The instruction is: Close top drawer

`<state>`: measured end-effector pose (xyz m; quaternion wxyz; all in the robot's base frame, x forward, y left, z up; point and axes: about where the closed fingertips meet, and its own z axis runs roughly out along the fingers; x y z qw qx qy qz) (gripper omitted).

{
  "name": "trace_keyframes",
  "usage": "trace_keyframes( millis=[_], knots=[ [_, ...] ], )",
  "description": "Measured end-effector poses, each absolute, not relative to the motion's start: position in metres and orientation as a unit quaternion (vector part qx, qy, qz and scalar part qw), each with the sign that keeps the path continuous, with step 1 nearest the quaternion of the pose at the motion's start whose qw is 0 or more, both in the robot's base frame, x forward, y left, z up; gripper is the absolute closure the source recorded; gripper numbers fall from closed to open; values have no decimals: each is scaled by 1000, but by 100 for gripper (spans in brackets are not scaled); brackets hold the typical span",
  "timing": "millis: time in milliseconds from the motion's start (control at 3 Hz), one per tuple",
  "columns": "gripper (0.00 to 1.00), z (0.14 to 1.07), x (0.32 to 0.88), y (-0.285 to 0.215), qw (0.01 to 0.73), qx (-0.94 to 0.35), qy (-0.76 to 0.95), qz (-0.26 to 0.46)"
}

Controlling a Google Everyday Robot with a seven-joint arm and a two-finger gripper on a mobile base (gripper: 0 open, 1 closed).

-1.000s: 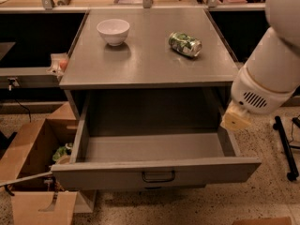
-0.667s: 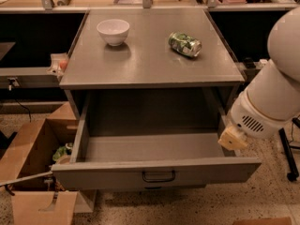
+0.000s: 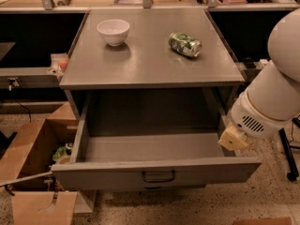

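Observation:
The top drawer [image 3: 154, 171] of the grey metal cabinet stands pulled far out and is empty inside. Its flat front panel carries a small dark loop handle [image 3: 158, 176] at centre. My gripper [image 3: 233, 138] hangs at the end of the large white arm on the right, right at the drawer's right side wall, near its front corner. Only its pale yellowish tip shows.
On the cabinet top [image 3: 150, 60] stand a white bowl [image 3: 113, 31] at back left and a green can [image 3: 184, 44] lying on its side at back right. An open cardboard box [image 3: 33, 158] with items sits on the floor at the left. A dark stand leg [image 3: 288, 156] is at the right.
My arm has moved down and forward along the drawer's right side, toward its front corner. The drawer has not moved.

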<state>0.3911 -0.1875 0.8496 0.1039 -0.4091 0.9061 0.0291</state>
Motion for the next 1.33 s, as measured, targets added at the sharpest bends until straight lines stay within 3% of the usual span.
trace_keyframes(
  millis=[1333],
  knots=[
    [100, 714, 368, -213, 54, -283, 957, 28]
  ],
)
